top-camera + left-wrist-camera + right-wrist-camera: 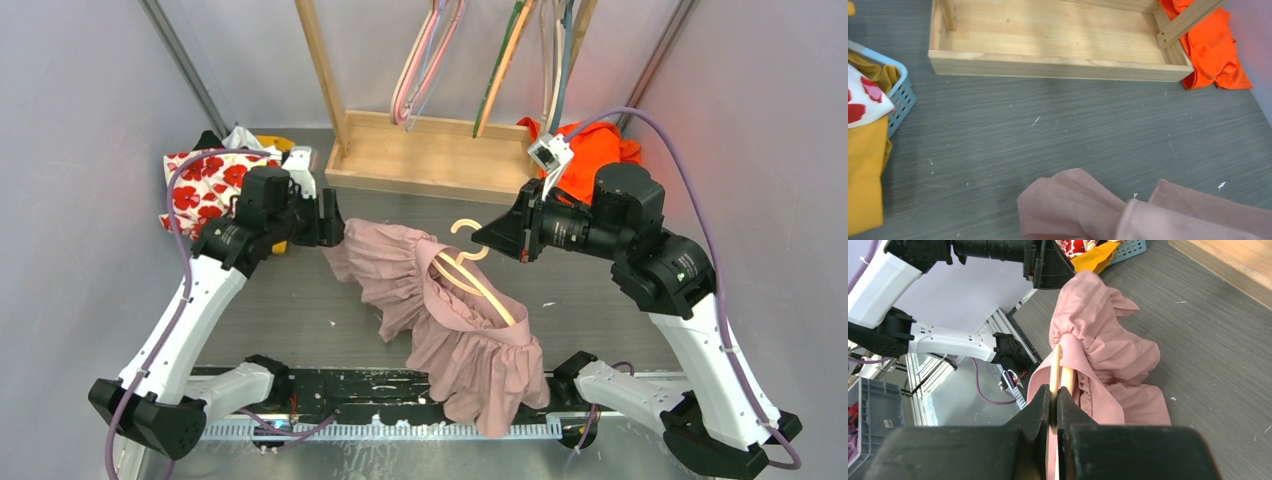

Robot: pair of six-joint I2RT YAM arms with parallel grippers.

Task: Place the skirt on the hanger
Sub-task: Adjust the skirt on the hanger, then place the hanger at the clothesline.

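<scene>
A pink ruffled skirt [470,340] hangs in the air above the table's middle, its lower end hanging over the near edge. A cream hanger [482,285] is threaded inside its waistband, with the hook sticking out. My right gripper [487,238] is shut on the hanger near its neck; in the right wrist view the fingertips [1044,405] pinch the hanger's bar [1055,365] in front of the skirt [1103,345]. My left gripper [335,222] is opening at the skirt's far left edge; it also shows in the right wrist view [1060,275]. The left wrist view shows mostly the table, with skirt folds [1083,210] at the bottom, no fingers.
A wooden rack base [430,155] stands at the back with several hangers [425,60] on it. An orange garment [595,150] lies at the back right. A blue basket [900,95] with floral cloth [205,185] and yellow cloth sits at the back left.
</scene>
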